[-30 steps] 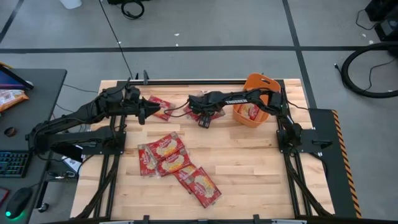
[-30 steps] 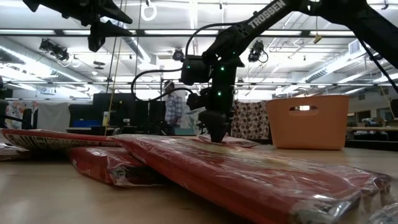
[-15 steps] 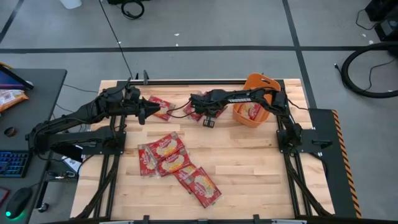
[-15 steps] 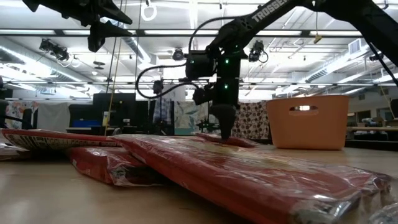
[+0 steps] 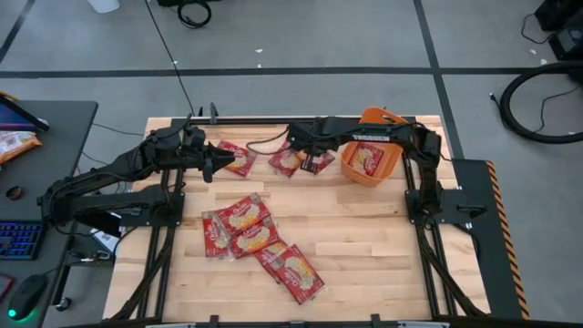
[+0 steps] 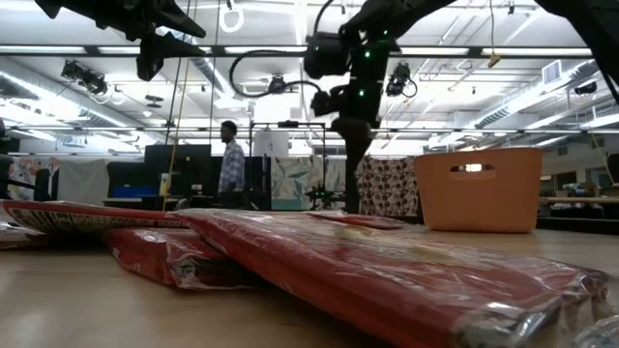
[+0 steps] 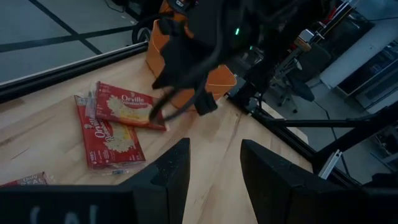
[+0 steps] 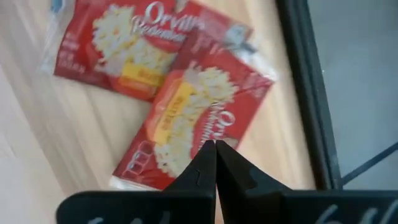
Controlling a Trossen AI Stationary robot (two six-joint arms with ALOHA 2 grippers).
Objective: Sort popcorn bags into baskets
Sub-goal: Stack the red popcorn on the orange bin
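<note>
Two arms are entered over one wooden table (image 5: 364, 237). The right gripper (image 5: 314, 162) hangs at about 12 o'clock of the table centre, above two overlapping popcorn bags (image 5: 290, 160); in its wrist view the fingertips (image 8: 208, 163) are pressed together with nothing between them, the packets (image 8: 186, 112) lying flat below. The left gripper (image 5: 211, 166) waits at about 10 o'clock, its fingers (image 7: 165, 174) spread apart and empty, just beside a further packet (image 5: 239, 158).

Item, orange basket (image 5: 381, 118): at about 1 o'clock, near the far edge, with at least one packet inside (image 5: 367, 158). Item, loose pile (image 5: 260, 241): about five packets overlapped between 6 and 8 o'clock of centre, seen close up in the low view (image 6: 319, 261).

Risks, as judged: the two far packets overlap, so a descent may catch both or pinch only a film edge, letting the bag slip on the way to the basket. The glossy wrap looks slick. The two grippers are near each other along the far edge; a reach by either could foul the other or its cables. A packet nudged toward the dark rail (image 8: 305, 93) could slide off.

Surface: pale butcher-block planks in a black frame. Room: grey floor with taped lines, a desk with keyboard at 9 o'clock (image 5: 23, 239), ceiling strip lights, a person (image 6: 230, 159) standing well behind the table.
</note>
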